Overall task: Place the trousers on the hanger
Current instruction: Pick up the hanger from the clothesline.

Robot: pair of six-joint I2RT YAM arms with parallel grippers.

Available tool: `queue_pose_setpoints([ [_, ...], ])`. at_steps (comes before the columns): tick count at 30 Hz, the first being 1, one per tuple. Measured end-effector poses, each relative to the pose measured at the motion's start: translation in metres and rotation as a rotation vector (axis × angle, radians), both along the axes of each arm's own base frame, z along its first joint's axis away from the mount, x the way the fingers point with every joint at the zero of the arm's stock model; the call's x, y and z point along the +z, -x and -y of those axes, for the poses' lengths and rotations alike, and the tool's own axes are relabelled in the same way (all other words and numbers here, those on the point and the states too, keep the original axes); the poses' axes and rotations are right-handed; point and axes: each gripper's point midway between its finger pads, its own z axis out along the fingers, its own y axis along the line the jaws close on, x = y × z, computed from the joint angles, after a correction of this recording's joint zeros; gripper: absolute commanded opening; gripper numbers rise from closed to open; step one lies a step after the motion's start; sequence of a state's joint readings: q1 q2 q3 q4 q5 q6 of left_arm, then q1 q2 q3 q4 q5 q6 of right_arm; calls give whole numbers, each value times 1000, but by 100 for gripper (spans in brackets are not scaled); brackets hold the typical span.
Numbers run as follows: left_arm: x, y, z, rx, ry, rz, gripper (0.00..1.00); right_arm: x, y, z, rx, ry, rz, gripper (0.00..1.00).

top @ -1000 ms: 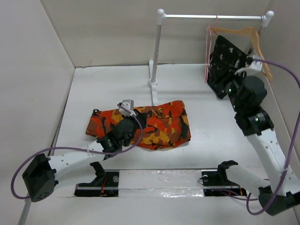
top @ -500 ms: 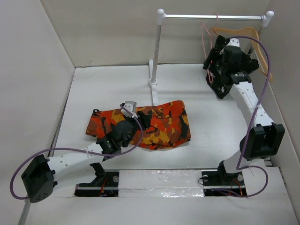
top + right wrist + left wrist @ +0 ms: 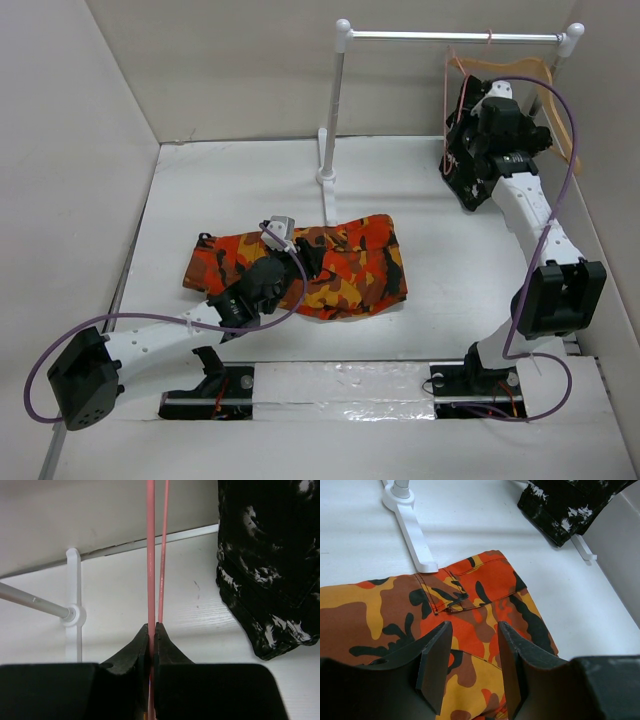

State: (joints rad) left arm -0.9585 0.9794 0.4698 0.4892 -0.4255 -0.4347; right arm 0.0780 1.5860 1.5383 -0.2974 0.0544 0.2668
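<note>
We see a white table (image 3: pixel 230 180) boxed in by plain beige walls (image 3: pixel 240 70). A white clothes rack (image 3: pixel 336 110) stands top centre of the overhead view, its rail running to the upper right corner.

Hanging off the rail at upper right are the pink hanger (image 3: pixel 150 555), a wooden hanger (image 3: pixel 562 115) and a black speckled garment (image 3: pixel 265 570). In the right wrist view the garment is just right of the pink wire. The right gripper (image 3: pixel 151 627) is up there too, pinched closed on the pink hanger's wire. From above, the right arm covers part of the garment and wooden hanger.

The trousers (image 3: pixel 345 268) lie rumpled on the table, centre of the overhead view, their upper edge just beside the rack foot (image 3: pixel 412 530). The left gripper (image 3: pixel 472 630) sits over the trousers, jaws apart with nothing between them. It isn't touching the cloth.
</note>
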Motion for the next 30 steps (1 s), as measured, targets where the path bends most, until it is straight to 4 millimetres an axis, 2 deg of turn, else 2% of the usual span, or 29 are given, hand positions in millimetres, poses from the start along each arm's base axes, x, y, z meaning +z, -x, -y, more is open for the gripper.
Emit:
queue_pose_setpoints([
  [5,0,0,0,2,0,0,40,3,1,1,1,9,7,0],
  [7,0,0,0,2,0,0,47,8,4,1,1,8,18,0],
  [15,0,-1,-1,5,-1,-1,55,55,33,3,1,-2,143,0],
  [18,-1,-1,-1,6,-2,-1,60,56,41,3,1,-3,153,0],
  [20,-1,-1,-1,7,-2,-1,61,46,45,4,-1,-1,139,0],
  [24,-1,-1,-1,7,-2,-1,62,6,59,-1,7,-2,62,0],
  [28,0,-1,-1,6,-2,1,60,-42,87,-17,30,-9,-30,0],
  [30,1,0,0,-1,-4,6,60,-66,108,-26,49,-13,-71,0],
])
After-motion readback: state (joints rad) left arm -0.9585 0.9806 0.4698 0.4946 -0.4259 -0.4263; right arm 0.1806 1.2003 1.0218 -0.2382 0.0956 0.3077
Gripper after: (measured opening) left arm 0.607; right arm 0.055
